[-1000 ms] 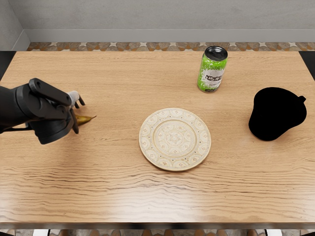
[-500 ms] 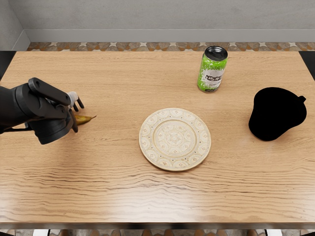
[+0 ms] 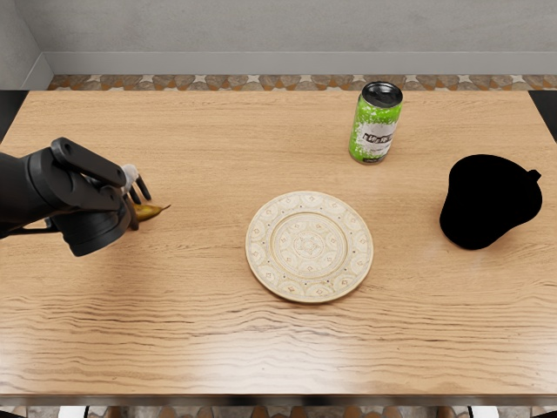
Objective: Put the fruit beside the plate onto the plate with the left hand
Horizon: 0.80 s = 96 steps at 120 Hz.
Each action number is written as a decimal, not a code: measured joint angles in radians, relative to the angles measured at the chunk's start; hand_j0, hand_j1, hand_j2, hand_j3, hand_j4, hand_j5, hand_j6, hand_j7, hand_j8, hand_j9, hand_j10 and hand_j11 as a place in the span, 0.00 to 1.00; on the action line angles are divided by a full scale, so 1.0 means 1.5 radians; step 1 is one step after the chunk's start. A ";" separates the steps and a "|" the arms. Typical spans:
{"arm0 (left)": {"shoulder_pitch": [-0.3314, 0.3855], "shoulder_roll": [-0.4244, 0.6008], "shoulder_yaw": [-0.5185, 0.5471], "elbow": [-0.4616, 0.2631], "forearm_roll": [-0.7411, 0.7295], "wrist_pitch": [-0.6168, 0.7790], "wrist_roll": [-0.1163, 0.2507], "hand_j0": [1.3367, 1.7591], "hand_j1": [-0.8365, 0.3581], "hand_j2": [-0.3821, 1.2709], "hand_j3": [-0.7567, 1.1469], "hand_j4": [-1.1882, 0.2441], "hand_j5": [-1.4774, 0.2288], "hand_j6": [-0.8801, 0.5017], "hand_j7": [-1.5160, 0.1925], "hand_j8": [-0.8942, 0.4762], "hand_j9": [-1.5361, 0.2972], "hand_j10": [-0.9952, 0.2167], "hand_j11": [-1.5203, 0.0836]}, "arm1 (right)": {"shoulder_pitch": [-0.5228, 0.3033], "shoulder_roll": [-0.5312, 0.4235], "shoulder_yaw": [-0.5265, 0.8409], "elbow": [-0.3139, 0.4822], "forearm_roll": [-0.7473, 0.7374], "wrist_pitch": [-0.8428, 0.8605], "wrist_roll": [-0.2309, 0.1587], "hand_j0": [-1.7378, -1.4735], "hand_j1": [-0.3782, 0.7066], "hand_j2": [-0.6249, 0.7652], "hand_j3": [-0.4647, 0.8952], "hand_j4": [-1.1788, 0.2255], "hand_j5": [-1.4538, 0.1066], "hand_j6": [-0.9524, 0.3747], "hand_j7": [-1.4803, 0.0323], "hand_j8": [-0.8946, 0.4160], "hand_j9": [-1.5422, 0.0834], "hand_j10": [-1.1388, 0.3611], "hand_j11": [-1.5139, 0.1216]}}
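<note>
Head view, the only view supplied.

1. The light wooden surface (image 3: 218, 340) carries four items.
2. The round cream plate with an embossed pattern (image 3: 309, 246) lies near the middle of the surface. Nothing rests on it.
3. The yellow-brown fruit (image 3: 151, 210), slender with a pointed end, lies well to the left of the plate, on the surface and apart from the plate. Only its tip shows; the rest is hidden behind the hand.
4. The black left hand (image 3: 94, 211) enters from the left edge and sits over the fruit, at or just above the surface. Whether it is gripping the fruit cannot be told, because the contact area is hidden.
5. A green and white drinks can (image 3: 376, 123) stands upright behind the plate, to its right and clear of it.
6. A flat-black, pear-shaped object (image 3: 486, 202) sits near the right edge, apart from plate and can. Its surface detail cannot be made out.
7. The right arm does not appear.
</note>
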 joint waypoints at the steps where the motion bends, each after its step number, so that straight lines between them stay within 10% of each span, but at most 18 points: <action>1: 0.000 0.000 0.000 0.000 0.000 0.000 0.000 0.76 0.47 0.30 0.40 0.46 0.47 0.25 0.49 0.27 0.46 0.39 0.52 | 0.000 0.000 0.000 0.000 0.000 0.000 0.000 0.30 0.04 0.45 0.34 0.83 0.92 0.71 0.97 0.68 0.94 0.75 0.92; 26: 0.003 -0.004 0.000 0.000 0.001 -0.002 0.001 0.75 0.46 0.26 0.40 0.42 0.44 0.27 0.46 0.31 0.42 0.38 0.47 | 0.000 0.000 0.000 0.000 0.000 0.000 0.000 0.30 0.04 0.45 0.34 0.83 0.92 0.71 0.97 0.68 0.94 0.75 0.92; 50: -0.013 0.003 0.000 -0.007 -0.027 -0.042 0.000 0.75 0.43 0.46 0.40 0.36 0.32 0.43 0.37 0.28 0.30 0.34 0.32 | 0.000 0.000 0.000 0.000 0.000 0.000 0.000 0.30 0.04 0.45 0.34 0.83 0.92 0.71 0.97 0.68 0.94 0.75 0.92; 75: -0.047 0.021 0.004 -0.014 -0.056 -0.054 0.002 0.75 0.41 0.64 0.40 0.28 0.25 0.20 0.28 0.24 0.25 0.30 0.26 | 0.000 0.000 0.000 0.000 0.000 0.000 0.000 0.30 0.04 0.45 0.34 0.83 0.92 0.71 0.97 0.68 0.94 0.75 0.92; 96: -0.072 0.038 0.004 -0.017 -0.071 -0.082 0.002 0.75 0.45 0.56 0.40 0.24 0.22 0.20 0.26 0.24 0.24 0.29 0.24 | 0.000 0.000 0.000 0.000 0.000 0.000 0.000 0.30 0.04 0.45 0.34 0.83 0.92 0.71 0.97 0.68 0.94 0.75 0.92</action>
